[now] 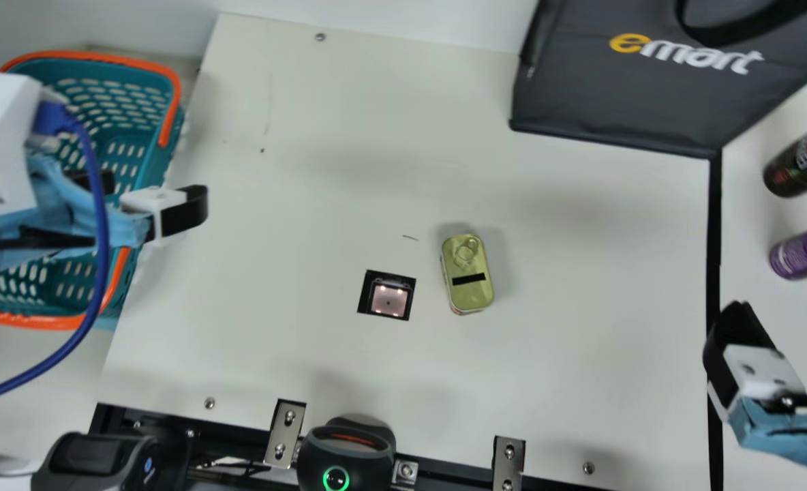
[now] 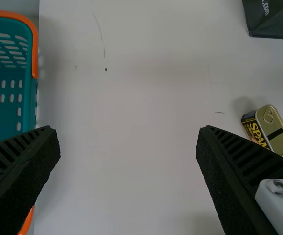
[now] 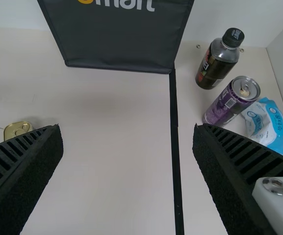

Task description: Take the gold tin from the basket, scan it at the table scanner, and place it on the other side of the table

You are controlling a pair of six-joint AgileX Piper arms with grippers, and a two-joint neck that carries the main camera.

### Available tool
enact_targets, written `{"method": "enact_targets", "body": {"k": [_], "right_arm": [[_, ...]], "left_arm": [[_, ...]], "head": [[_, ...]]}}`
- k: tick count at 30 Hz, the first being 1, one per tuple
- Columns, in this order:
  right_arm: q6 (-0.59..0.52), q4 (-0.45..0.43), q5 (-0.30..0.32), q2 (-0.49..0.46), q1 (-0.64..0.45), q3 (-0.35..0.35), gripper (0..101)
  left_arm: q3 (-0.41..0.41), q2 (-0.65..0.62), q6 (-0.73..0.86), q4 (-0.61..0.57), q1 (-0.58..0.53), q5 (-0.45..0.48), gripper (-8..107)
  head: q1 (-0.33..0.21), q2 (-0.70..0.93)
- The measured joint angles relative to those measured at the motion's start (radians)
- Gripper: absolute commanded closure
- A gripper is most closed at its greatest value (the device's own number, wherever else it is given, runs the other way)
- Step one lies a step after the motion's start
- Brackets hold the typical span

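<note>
The cream worktop (image 1: 335, 177) lay mid-frame, white wall (image 1: 390, 17) at top; left end effector (image 1: 155, 192), at left, and right end effector (image 1: 734, 334), lower right, had fingers apart.

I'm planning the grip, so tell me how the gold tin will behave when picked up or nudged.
The gold tin looks metal, so probably stiff. Its smooth top may be slippery. Its flat, boxy shape suggests sliding, not rolling.

Is a cream table (image 1: 308, 204), with a square scanner (image 1: 389, 300) set into it. Carries a gold tin (image 1: 471, 293), lying flat near the scanner, on the side towards a black strip (image 1: 714, 225). Holds a dark bag (image 1: 621, 95) at the far side and, beyond the strip, a bottle (image 3: 217, 63), a purple can (image 3: 227, 104) and a packet (image 3: 274, 122).
</note>
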Motion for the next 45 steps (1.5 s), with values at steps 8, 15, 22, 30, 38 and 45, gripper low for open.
{"method": "enact_targets", "body": {"k": [8,15,22,30,38,45], "right_arm": [[0.000,0.000,0.001,0.003,0.005,-0.001,6],[-0.040,0.055,0.003,0.067,0.080,-0.003,6],[-0.113,0.143,0.002,0.156,0.165,0.007,6],[-0.196,0.221,0.001,0.259,0.207,0.011,6],[-0.186,0.207,0.001,0.366,0.259,0.004,6],[-0.114,0.162,-0.026,0.446,0.349,0.008,6]], "left_arm": [[0.000,0.000,0.000,0.000,0.000,-0.002,9],[0.000,0.000,0.000,0.000,0.000,-0.002,9],[0.000,0.000,0.000,0.000,0.000,-0.002,9],[0.000,0.000,0.000,0.000,0.000,-0.002,9],[0.000,0.000,0.000,0.000,0.000,-0.002,9],[0.000,0.000,0.000,0.000,0.000,-0.002,9]], "head": [[-0.002,-0.086],[-0.002,-0.087],[0.000,-0.087],[-0.002,-0.086],[-0.002,-0.087],[-0.002,-0.087]]}}
